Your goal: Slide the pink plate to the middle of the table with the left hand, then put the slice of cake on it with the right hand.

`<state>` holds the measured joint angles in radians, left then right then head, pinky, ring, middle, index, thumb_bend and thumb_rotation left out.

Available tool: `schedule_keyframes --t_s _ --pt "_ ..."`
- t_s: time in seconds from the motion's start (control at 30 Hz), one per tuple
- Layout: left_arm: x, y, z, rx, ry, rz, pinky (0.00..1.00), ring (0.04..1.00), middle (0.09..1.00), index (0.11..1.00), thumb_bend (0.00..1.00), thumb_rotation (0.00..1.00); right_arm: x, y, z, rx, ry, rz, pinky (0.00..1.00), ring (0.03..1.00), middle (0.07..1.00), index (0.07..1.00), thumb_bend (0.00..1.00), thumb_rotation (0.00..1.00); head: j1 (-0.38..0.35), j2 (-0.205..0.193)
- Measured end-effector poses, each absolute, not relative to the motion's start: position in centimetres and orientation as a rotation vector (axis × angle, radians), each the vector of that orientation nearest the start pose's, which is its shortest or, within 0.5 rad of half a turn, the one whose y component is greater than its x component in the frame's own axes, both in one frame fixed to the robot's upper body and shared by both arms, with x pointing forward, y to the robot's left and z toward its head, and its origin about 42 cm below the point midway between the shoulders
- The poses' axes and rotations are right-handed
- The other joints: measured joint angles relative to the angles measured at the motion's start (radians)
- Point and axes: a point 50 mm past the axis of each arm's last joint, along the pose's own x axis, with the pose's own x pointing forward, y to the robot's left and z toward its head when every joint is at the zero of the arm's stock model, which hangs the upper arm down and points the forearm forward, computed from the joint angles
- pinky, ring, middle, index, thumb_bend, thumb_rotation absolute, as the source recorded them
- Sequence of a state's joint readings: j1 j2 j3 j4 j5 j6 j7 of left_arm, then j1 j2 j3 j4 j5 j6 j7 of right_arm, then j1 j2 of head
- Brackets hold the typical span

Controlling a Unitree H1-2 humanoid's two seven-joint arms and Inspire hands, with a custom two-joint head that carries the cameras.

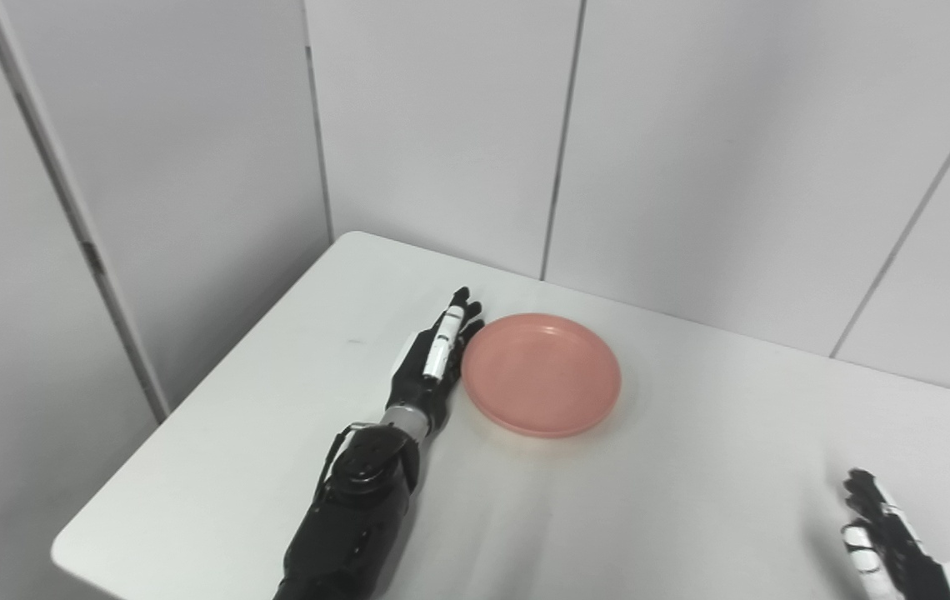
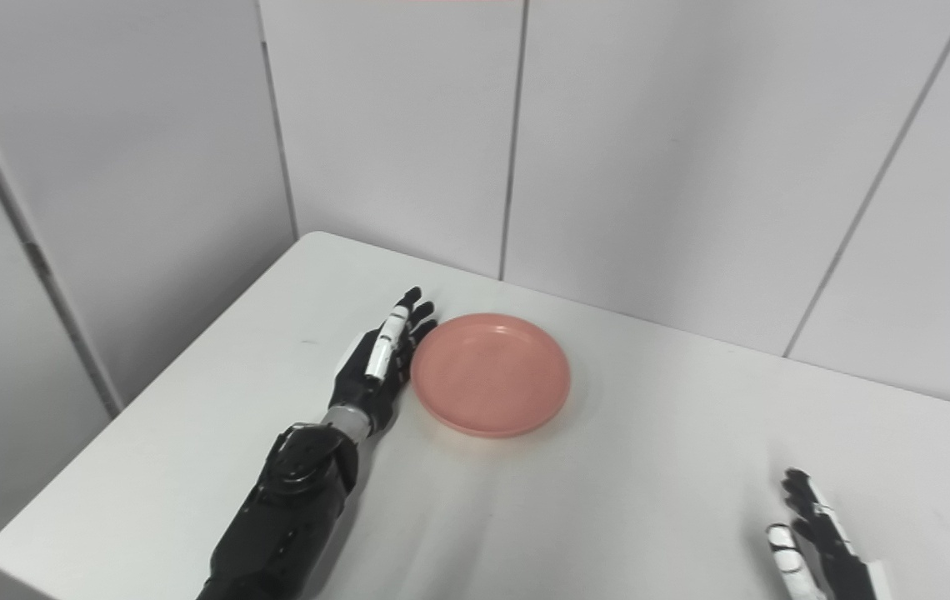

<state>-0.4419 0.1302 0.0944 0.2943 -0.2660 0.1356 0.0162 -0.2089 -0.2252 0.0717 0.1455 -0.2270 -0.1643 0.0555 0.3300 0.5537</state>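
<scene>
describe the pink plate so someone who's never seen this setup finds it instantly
Start at the white table set against the grey wall panels. Follow the left hand, lying flat with fingers extended: the pink plate sits at its right side, rim against the fingers. It is a round, shallow, empty dish and the only coloured thing on the table; the right hand waits far off, near the bottom corner.

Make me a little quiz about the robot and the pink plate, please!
1. True or false: the left hand is lifting the pink plate off the table.
2. Which hand is beside the plate? A) left B) right
3. Fill in: the right hand holds ____.

Key:
1. False. The plate lies flat on the table, with the hand against its left rim.
2. A.
3. Nothing. It waits open near the bottom right. No cake shows.
</scene>
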Motion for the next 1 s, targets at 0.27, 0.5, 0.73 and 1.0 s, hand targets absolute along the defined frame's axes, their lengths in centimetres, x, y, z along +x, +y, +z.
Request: schedule_keyframes --t_s 0.27,0.5,0.73,1.0 --pt "41.3 23.5 16.2 -0.143 0.001 -0.077 0.93 0.946 0.969 0.961 0.36 1.00 34.7 -23.8 13.4 -0.474 -0.231 0.174 0.85 0.893 0.901 0.899 0.34 1.00 -0.086 0.032" --pt "39.9 22.0 16.1 -0.122 0.017 -0.159 0.93 0.944 0.966 0.954 0.38 1.00 34.3 -22.5 13.7 -0.481 -0.225 0.186 0.85 0.897 0.905 0.904 0.35 1.00 -0.155 0.064" --pt "38.3 20.5 16.1 -0.113 0.032 -0.216 0.91 0.936 0.954 0.943 0.38 1.00 34.2 -21.5 14.0 -0.493 -0.222 0.192 0.84 0.892 0.901 0.903 0.35 1.00 -0.193 0.080" --pt "37.0 19.4 15.8 -0.138 0.043 -0.261 0.94 0.956 0.973 0.966 0.38 1.00 34.2 -20.8 14.0 -0.485 -0.215 0.191 0.84 0.896 0.906 0.909 0.34 1.00 -0.262 0.098"
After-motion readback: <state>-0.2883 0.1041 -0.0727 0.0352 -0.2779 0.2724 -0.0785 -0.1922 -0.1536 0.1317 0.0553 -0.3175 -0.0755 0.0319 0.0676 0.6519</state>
